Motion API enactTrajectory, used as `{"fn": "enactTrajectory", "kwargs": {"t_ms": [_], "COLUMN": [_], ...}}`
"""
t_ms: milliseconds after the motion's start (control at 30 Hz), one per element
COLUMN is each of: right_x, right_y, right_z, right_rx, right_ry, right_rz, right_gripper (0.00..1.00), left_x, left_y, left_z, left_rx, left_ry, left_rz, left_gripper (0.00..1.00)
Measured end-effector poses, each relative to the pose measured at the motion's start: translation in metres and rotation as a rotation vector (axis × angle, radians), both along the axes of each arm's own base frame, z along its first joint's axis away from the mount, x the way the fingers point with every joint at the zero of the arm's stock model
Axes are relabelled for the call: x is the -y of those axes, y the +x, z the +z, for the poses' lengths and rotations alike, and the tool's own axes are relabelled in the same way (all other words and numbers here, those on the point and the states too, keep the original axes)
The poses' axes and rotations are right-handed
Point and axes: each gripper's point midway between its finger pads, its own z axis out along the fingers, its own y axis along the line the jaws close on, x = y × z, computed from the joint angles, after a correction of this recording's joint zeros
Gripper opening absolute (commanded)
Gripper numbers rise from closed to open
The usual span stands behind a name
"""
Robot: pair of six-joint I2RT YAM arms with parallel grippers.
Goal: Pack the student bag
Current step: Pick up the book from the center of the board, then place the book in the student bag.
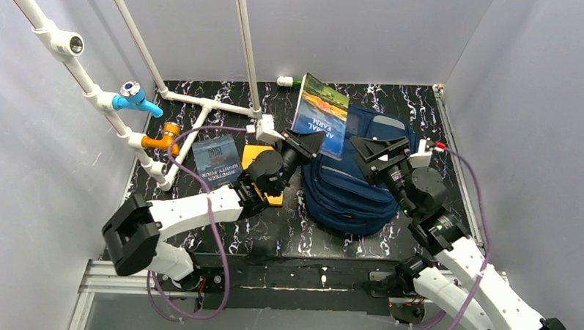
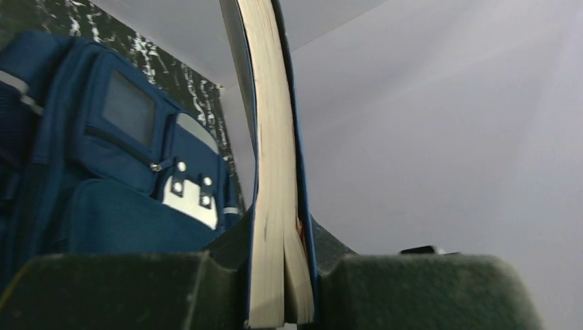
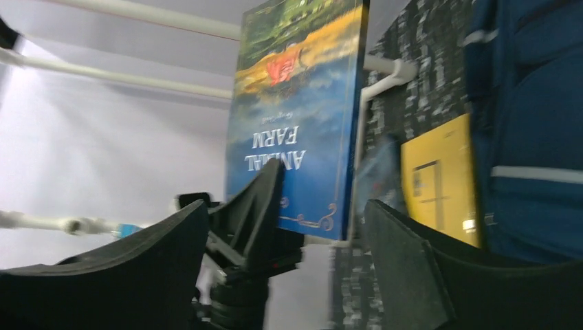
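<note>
Now, left gripper (image 1: 304,142): we pinch the Animal Farm book (image 1: 321,115) by its lower edge, standing on end.
Our right gripper (image 1: 381,147): fingers spread, holding nothing.
Our student bag (image 1: 350,193): flat on the table (image 1: 286,234), under both grippers.

Lab test booth, plain grey walls (image 1: 540,108), white pipe frame (image 1: 246,46)

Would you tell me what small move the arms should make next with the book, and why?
Probably lower the open right gripper onto the student bag to spread its opening: the left gripper is shut on the Animal Farm book, upright by the bag, and no gap shows.
</note>
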Motion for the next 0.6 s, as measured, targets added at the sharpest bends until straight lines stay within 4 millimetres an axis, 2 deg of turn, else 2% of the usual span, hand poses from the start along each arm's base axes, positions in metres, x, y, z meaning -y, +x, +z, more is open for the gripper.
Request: {"fn": "enactTrajectory", "kwargs": {"t_ms": [100, 233, 367, 500, 600], "right_x": [0.013, 0.026, 0.027, 0.026, 0.029], "right_y": [-0.006, -0.014, -0.016, -0.006, -0.003], "right_z": [-0.001, -0.029, -0.061, -0.076, -0.099], "right_rx": [0.044, 0.082, 0.102, 0.097, 0.057], "right_ry": [-0.207, -0.541, -0.884, -1.182, -1.348], "right_rz": [-0.022, 0.014, 0.160, 0.324, 0.445], "right_gripper": [0.98, 0.98, 0.98, 0.98, 0.93], "left_x": [-0.016, -0.047, -0.073, -0.096, -0.113], "left_y": [-0.011, -0.035, -0.060, -0.080, -0.093], "left_z": [0.001, 0.007, 0.002, -0.018, -0.037], "left_rx": [0.008, 0.020, -0.007, -0.080, -0.139], "left_ry": [0.088, 0.152, 0.223, 0.333, 0.445], "left_rz": [-0.005, -0.024, -0.063, -0.098, -0.115], "left_gripper": [0.00, 0.00, 0.00, 0.00, 0.00]}}
